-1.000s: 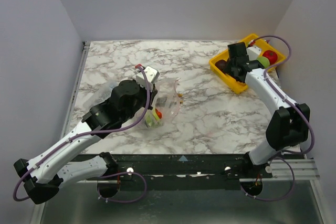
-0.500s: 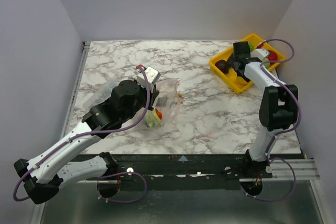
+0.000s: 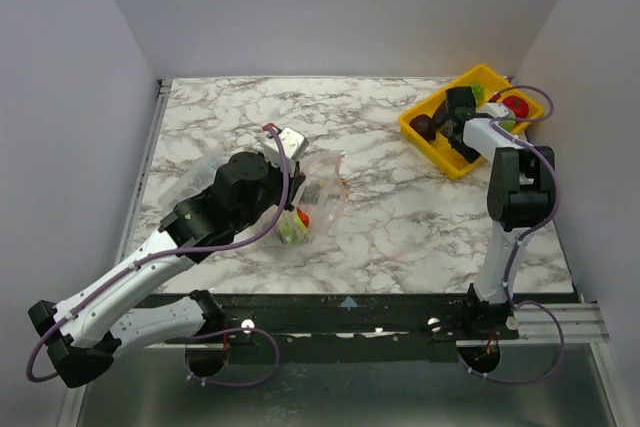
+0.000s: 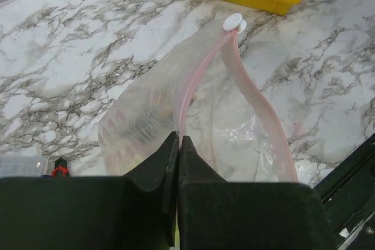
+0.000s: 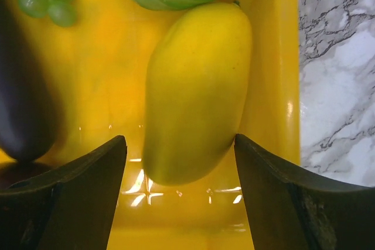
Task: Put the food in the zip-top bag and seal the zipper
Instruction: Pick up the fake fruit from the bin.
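The right hand (image 5: pixel 179 144) has dropped into the yellow tray (image 5: pixel 275 86) and spread wide astride the yellow fruit (image 5: pixel 196 86).

A white table (image 3: pixel 400 237) with grey marble veins fills the middle. Plain pale grey walls close it in: a back wall (image 3: pixel 330 7) at the far edge, a left wall (image 3: pixel 60 147) and a right wall (image 3: pixel 600 77). A black rail (image 3: pixel 340 312) lines the near edge. The light is soft and even.

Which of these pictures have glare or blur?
Right wrist: glare spots on the tray below the yellow fruit; right fingers dark and soft. Left wrist: bag sharp, left fingers dark, without detail. Top: even light, faint shadows.
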`<action>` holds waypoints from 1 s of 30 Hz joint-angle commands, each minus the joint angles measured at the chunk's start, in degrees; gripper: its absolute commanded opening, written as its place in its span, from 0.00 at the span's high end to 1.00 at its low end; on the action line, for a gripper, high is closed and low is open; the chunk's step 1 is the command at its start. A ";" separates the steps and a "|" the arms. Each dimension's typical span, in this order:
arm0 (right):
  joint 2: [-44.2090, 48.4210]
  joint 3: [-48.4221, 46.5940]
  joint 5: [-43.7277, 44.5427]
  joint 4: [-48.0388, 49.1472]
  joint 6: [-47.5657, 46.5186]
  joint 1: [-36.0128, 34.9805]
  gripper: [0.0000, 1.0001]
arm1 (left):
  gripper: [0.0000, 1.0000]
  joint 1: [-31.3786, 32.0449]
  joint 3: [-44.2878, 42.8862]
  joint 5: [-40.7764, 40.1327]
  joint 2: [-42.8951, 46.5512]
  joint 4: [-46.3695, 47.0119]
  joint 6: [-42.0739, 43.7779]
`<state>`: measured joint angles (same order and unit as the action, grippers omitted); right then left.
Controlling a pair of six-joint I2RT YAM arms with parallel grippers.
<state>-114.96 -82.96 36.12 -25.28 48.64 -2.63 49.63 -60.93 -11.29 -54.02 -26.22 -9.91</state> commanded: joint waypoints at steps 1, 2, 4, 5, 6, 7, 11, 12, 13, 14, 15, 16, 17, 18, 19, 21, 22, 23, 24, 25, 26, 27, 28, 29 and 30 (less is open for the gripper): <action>-3.40 -1.72 -1.72 0.58 1.49 0.94 0.24 | 1.00 0.30 0.12 0.39 1.41 1.06 -0.16; -4.01 -2.01 -2.23 0.54 1.10 0.96 0.26 | 1.00 0.30 0.11 0.40 1.46 1.12 -0.19; -4.63 -2.75 -3.56 0.31 -0.26 0.88 0.31 | 1.00 0.34 0.07 0.40 1.46 1.06 -0.17; -4.43 -2.86 -4.22 0.32 -1.09 0.90 0.33 | 1.00 0.30 0.17 0.16 1.53 1.07 -0.12; -4.21 -2.72 -4.42 0.46 -1.78 0.91 0.34 | 1.00 0.30 0.27 0.00 1.61 1.18 -0.03; -3.77 -2.49 -4.57 1.01 -2.65 0.92 0.36 | 1.00 0.30 0.33 -0.33 1.59 1.18 -0.02; -1.54 -1.25 -5.38 3.13 -7.18 0.89 0.68 | 1.00 0.30 0.65 -1.40 1.98 1.52 -0.02; -0.80 -1.14 -5.15 3.02 -8.11 0.88 0.76 | 1.00 0.30 0.71 -1.60 2.02 1.68 -0.10; -0.06 -0.86 -4.82 2.66 -8.70 0.90 0.79 | 1.00 0.30 0.85 -1.79 2.04 1.93 -0.11; 1.03 -0.58 -4.39 2.49 -9.22 0.84 0.81 | 1.00 0.30 1.04 -1.88 1.78 2.01 -0.06; 2.20 0.06 -4.03 2.36 -10.01 0.90 0.86 | 1.00 0.30 0.94 -2.14 1.50 1.92 0.01; 3.73 0.54 -4.01 2.51 -10.70 0.84 0.93 | 1.00 0.30 0.46 -2.58 1.21 1.43 0.22; 5.11 1.17 -4.39 2.60 -11.55 0.79 0.96 | 1.00 0.30 0.18 -3.04 0.98 0.90 0.24; 6.86 1.63 -5.30 2.52 -12.26 0.82 0.99 | 1.00 0.30 0.06 -3.37 1.18 0.80 0.24; 8.87 2.15 -6.98 2.18 -13.14 0.75 0.99 | 1.00 0.25 0.41 -3.67 1.51 1.18 0.24; 12.85 3.82 -10.66 2.07 -14.17 0.45 0.99 | 1.00 0.19 1.36 -4.65 2.13 2.39 0.63; 14.51 5.31 -13.10 3.01 -15.12 0.27 0.99 | 1.00 0.12 1.55 -5.48 2.13 2.65 0.84; 16.21 6.14 -16.82 2.75 -15.45 0.21 1.00 | 1.00 0.12 1.58 -6.28 1.93 2.57 0.99; 17.28 6.57 -19.70 1.39 -15.42 0.07 1.00 | 1.00 0.12 1.51 -6.87 1.61 2.32 1.08; 18.35 6.89 -23.59 0.21 -15.62 -0.29 0.99 | 1.00 0.12 1.43 -7.38 1.36 2.27 1.12; 19.50 7.27 -26.88 -1.53 -16.12 -0.86 0.99 | 1.00 0.12 1.55 -7.75 1.22 2.31 1.25; 20.99 8.06 -29.67 -2.96 -16.18 -1.66 0.99 | 1.00 0.12 1.74 -8.02 1.05 2.56 1.41; 23.16 9.88 -33.20 -3.21 -17.00 -2.56 0.99 | 1.00 0.12 1.96 -8.36 0.91 2.83 1.59; 25.30 11.83 -37.57 -2.71 -17.97 -3.46 0.99 | 1.00 0.12 2.12 -8.70 0.73 2.92 1.79; 27.70 14.01 -42.71 -2.69 -18.39 -4.44 0.99 | 1.00 0.12 2.06 -8.98 0.33 2.80 2.03</action>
<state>-92.79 -75.02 12.67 -23.94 33.63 -3.73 49.63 -59.68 -16.62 -52.95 -25.15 -9.19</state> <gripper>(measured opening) 0.495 0.011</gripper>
